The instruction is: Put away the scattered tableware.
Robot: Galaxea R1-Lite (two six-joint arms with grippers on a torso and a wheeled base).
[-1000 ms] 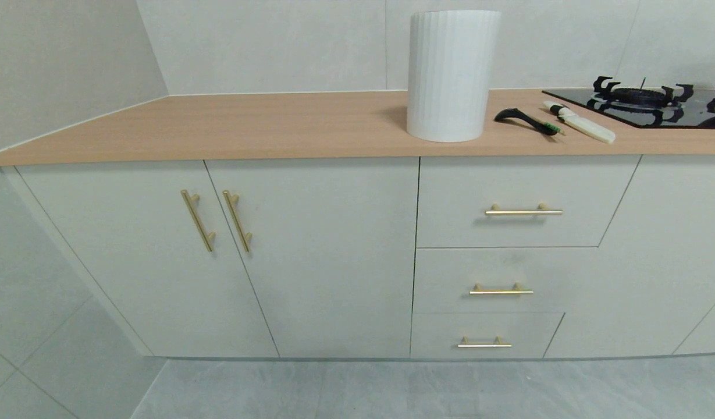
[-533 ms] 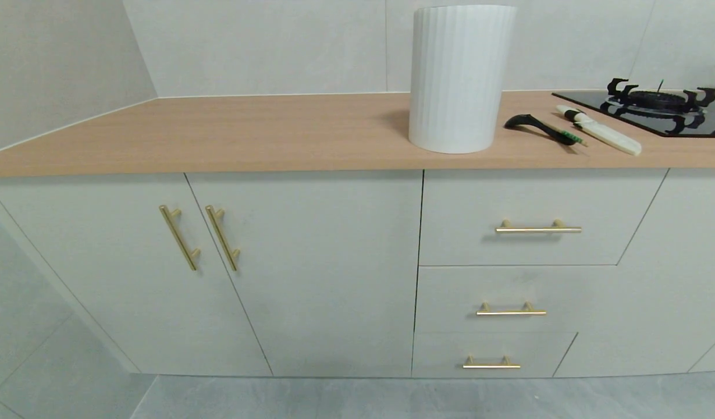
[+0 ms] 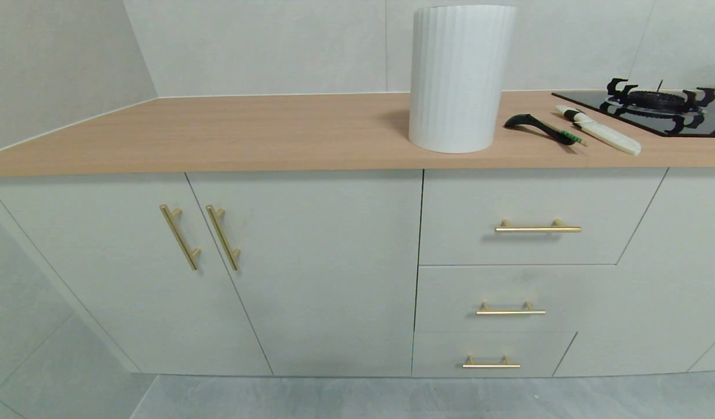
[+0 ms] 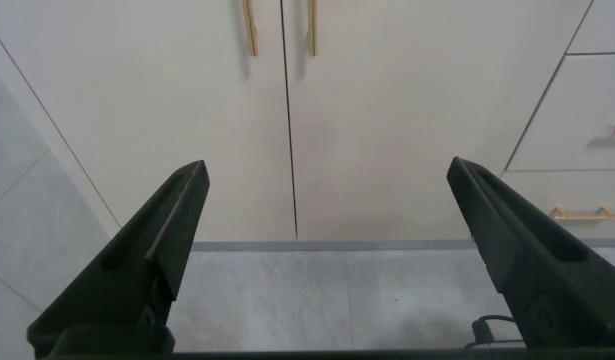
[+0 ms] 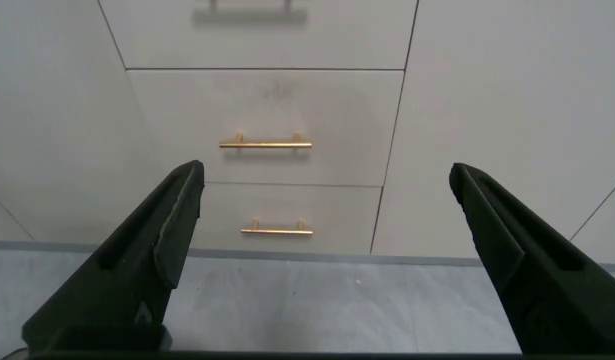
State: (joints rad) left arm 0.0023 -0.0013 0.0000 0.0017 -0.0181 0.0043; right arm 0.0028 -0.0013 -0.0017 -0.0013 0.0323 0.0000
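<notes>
On the wooden countertop (image 3: 264, 131) stands a tall white ribbed holder (image 3: 457, 78). Right of it lie a black-handled utensil (image 3: 537, 127) with a green tip and a white knife-like utensil (image 3: 600, 137) with a black band. My left gripper (image 4: 327, 175) hangs low in front of the double cabinet doors (image 4: 287, 110), open and empty. My right gripper (image 5: 322, 175) hangs low facing the lower drawers (image 5: 267, 125), open and empty as well.
A black gas hob (image 3: 654, 105) sits at the counter's right end. Below are two doors with gold handles (image 3: 200, 235) and three drawers with gold handles (image 3: 537, 228). Grey tiled floor (image 3: 357, 398) runs in front; a wall closes the left side.
The camera has come closer to the counter over the last second; in the last half second the scene holds still. Nothing on the counter has moved.
</notes>
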